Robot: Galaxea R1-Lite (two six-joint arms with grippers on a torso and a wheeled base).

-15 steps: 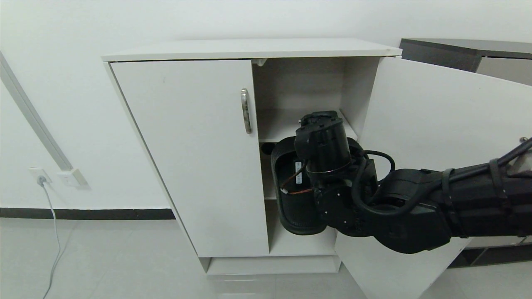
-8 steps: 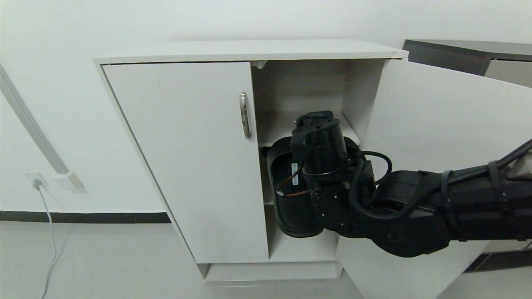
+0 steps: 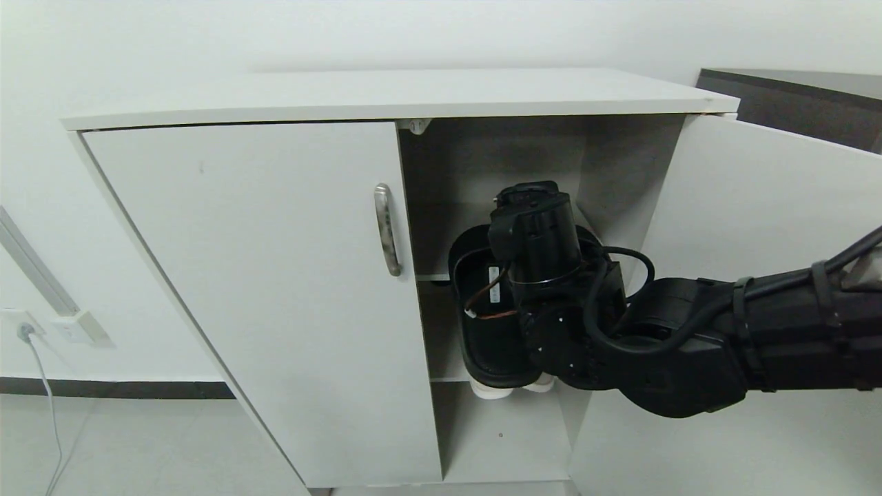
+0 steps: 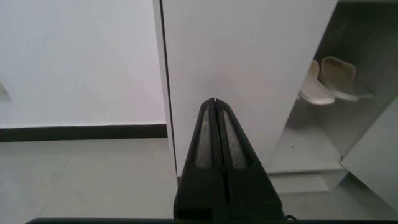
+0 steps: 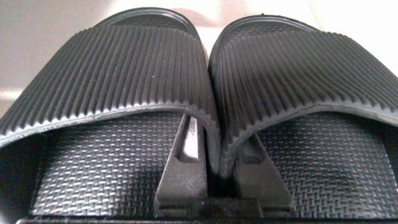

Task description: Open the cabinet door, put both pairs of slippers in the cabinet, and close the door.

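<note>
The right claw [image 5: 219, 134] was clamped on the black slippers [image 5: 137, 68]. One finger [image 5: 186, 162] lay inside each slipper, and the two inner side walls were pinched together between them. The ribbed straps arched just past the fingertips, and the pair sat side by side, touching.

The left claw [image 4: 215, 109] was closed on nothing, its fingers pressed flat together. It hung low in front of the shut left door [image 4: 242, 74], above the pale floor [image 4: 81, 180].

In the head view the right arm [image 3: 723, 344] came in from the right, past the open right door [image 3: 758, 207], with its wrist in the cabinet's open half. There the black slippers were held nearly level in the opening. Their toes pointed into the cabinet and their heels pointed out of it.

Just under them the white slippers [image 3: 506, 390] poked out at the middle shelf's front edge; I could not tell whether the two pairs touched. From the left wrist view the white pair lay side by side on its shelf, inside the open half.

The left door carried a metal handle [image 3: 387, 229] along its inner edge. The cabinet [image 3: 413, 93] stood against a white wall [image 3: 138, 41] with a dark skirting strip [image 3: 110, 389]. A socket and cable [image 3: 26, 334] sat low on the wall to the left, and a dark unit [image 3: 792, 96] stood behind the right door.
</note>
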